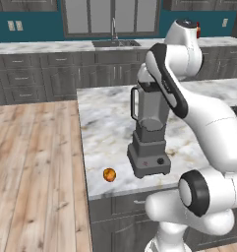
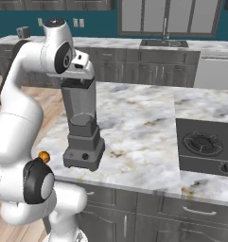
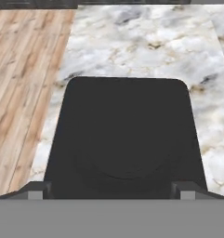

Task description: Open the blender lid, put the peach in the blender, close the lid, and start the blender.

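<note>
Just starting. The blender lid (image 3: 125, 135) is on the blender (image 1: 148, 133). The gripper (image 3: 111, 195) is wide open right above it w/ nothing held. The peach (image 1: 109, 174) sits on the counter (image 1: 105, 123) at blender's 8 o'clock. All steps left.

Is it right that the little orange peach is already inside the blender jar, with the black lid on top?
Not quite. The peach lies on the marble counter beside the blender, not inside the jar; the left base view shows it. The blender lid is on top.
</note>
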